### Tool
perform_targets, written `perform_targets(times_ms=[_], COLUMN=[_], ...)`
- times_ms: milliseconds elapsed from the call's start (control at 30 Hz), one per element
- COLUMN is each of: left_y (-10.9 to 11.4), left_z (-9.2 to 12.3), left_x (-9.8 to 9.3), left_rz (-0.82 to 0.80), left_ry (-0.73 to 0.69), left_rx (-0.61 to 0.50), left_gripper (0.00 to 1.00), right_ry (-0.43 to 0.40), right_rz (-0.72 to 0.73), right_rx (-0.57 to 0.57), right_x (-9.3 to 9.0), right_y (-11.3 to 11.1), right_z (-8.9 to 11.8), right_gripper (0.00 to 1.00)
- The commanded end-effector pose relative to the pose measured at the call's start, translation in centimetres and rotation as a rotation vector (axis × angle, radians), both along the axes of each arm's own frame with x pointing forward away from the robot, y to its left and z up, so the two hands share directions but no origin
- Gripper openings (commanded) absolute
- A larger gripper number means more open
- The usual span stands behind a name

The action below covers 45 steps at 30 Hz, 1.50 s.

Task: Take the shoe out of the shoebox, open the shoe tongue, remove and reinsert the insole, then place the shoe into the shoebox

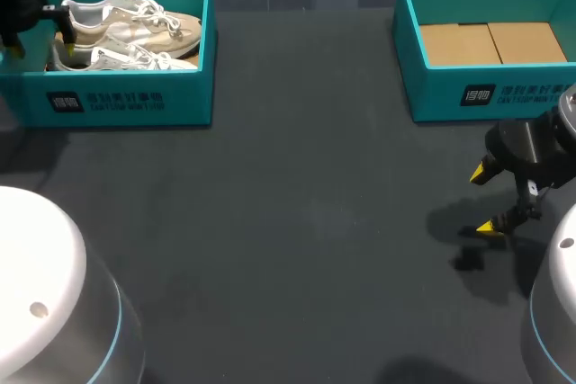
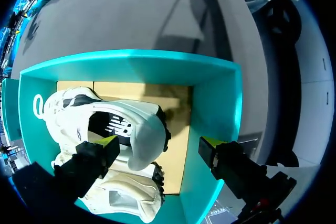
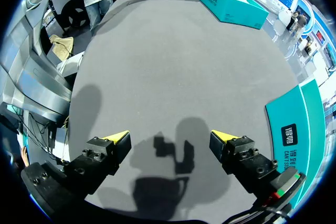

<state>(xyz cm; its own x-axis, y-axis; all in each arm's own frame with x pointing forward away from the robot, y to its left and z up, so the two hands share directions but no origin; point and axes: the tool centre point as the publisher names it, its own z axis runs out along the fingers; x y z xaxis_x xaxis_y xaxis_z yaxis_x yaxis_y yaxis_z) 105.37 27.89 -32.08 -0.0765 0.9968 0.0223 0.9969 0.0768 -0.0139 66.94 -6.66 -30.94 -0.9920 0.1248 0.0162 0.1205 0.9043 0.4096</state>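
- Two sneakers are being seen lying side by side in a teal shoebox (image 1: 126,101) at the far left of the dark table (image 1: 297,222).
- The farther sneaker (image 1: 135,24) is being shown as white and beige, with white laces and a pale sole; the nearer sneaker (image 1: 126,58) is looking much the same.
- From the left wrist view, the upper sneaker (image 2: 131,129) is being shown white, with a dark-lined opening and a white mark inside; the second sneaker (image 2: 126,200) is lying just beside it, under the gripper.
- A brown cardboard floor (image 2: 178,124) is being left bare inside the box beside the shoes.
- The left arm (image 1: 16,2) is being held over the left end of this shoebox (image 2: 215,103).
- The left gripper (image 2: 158,144) is being held with its jaws wide apart: one finger is lying just over the upper sneaker and the other over the box's end wall, so nothing is being gripped.
- A second teal shoebox (image 1: 486,96) is standing at the far right, only its cardboard floor (image 1: 490,42) being shown inside.
- The right gripper (image 1: 486,200) is being held above the bare table in front of this box (image 3: 299,124).
- Its jaws (image 3: 169,137) are being held wide apart around nothing, a shadow being cast on the table beneath.
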Motion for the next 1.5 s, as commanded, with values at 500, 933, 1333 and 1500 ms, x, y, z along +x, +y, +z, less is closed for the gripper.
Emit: perform_targets(times_ms=[500,933,1333,1500], left_y=[-0.9,-1.0,-0.2,-0.1], left_z=[-2.5,-3.8,-3.7,-3.7], left_x=[0.2,0.2,0.1,0.0], left_rz=[-0.006,-0.026,-0.033,-0.043], left_ry=[0.008,0.005,0.007,0.001], left_rx=[0.04,0.072,0.078,0.084], left_gripper=[0.85,0.54,0.68,0.71], right_ry=[-0.002,-0.002,-0.002,-0.002], right_rz=[-0.001,-0.001,-0.001,-0.001], right_rx=[-0.001,-0.001,-0.001,-0.001], right_x=[-0.2,-0.2,-0.2,-0.2], right_y=[0.0,0.0,0.0,0.0], right_z=[0.0,0.0,0.0,0.0], right_gripper=[1.0,1.0,1.0,1.0])
